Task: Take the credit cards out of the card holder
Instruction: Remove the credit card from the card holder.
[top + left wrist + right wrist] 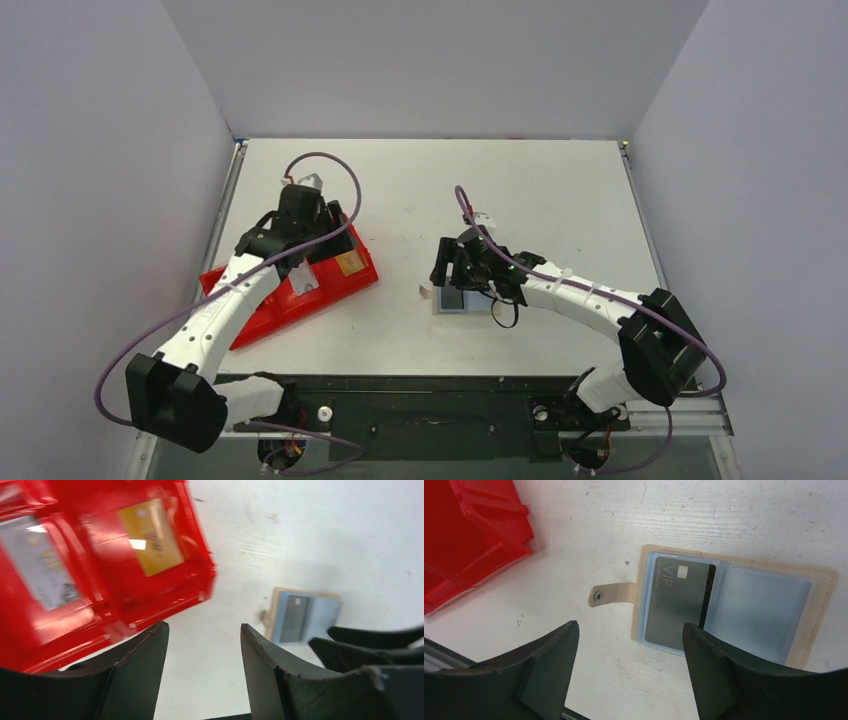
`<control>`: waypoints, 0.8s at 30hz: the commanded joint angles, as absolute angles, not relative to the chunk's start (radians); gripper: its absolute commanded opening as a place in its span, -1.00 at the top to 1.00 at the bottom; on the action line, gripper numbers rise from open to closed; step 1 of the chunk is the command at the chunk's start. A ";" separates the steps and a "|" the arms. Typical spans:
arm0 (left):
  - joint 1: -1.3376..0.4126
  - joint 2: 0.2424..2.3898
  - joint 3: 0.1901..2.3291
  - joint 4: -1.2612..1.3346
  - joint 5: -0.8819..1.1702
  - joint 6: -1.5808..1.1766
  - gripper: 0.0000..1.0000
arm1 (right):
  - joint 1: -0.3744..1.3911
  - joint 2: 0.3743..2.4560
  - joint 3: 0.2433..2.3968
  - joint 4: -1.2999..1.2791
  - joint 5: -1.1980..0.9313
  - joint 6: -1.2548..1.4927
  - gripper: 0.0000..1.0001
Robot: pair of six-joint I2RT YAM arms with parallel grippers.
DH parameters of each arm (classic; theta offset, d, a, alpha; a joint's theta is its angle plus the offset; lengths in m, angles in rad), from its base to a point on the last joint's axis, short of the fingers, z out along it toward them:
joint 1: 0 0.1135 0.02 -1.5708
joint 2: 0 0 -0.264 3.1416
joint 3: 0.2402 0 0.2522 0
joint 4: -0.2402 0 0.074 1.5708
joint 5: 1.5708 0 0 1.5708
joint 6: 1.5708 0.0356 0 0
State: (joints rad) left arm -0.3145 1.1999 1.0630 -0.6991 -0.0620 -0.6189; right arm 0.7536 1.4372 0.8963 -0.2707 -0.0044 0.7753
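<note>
While spread wide and empty, right gripper over open card holder flat on table, dark card in its sleeve; farther off, gold card and pale card in red tray below left gripper, only part open.

Card holder: soft tan cover, leather-like, matt, with a faint stitch line along the edge. Strap: same material, small metal snap.
Sleeves: clear bluish plastic, slight sheen.
Grey card inside a sleeve: dark, smooth plastic.
Tray: red plastic, glossy, bright highlights.
Gold card and pale card: smooth, shiny.
Bench: white, matt, scuffed and finely scratched.
Left tool and right tool: matt black, edges slightly rough.
</note>
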 commanded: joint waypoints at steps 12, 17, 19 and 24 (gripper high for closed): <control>-0.557 1.420 1.119 -0.366 0.178 -0.741 -0.04 | 0.606 1.538 0.771 0.037 -0.223 0.950 -0.43; -0.610 1.459 1.122 -0.346 0.175 -0.754 -0.04 | 0.589 1.552 0.738 0.072 -0.239 0.966 -0.43; -0.626 1.470 1.122 -0.336 0.176 -0.759 -0.03 | 0.580 1.553 0.723 0.078 -0.241 0.966 -0.43; -0.665 1.499 1.126 -0.308 0.186 -0.761 -0.03 | 0.557 1.533 0.689 0.066 -0.215 0.958 -0.42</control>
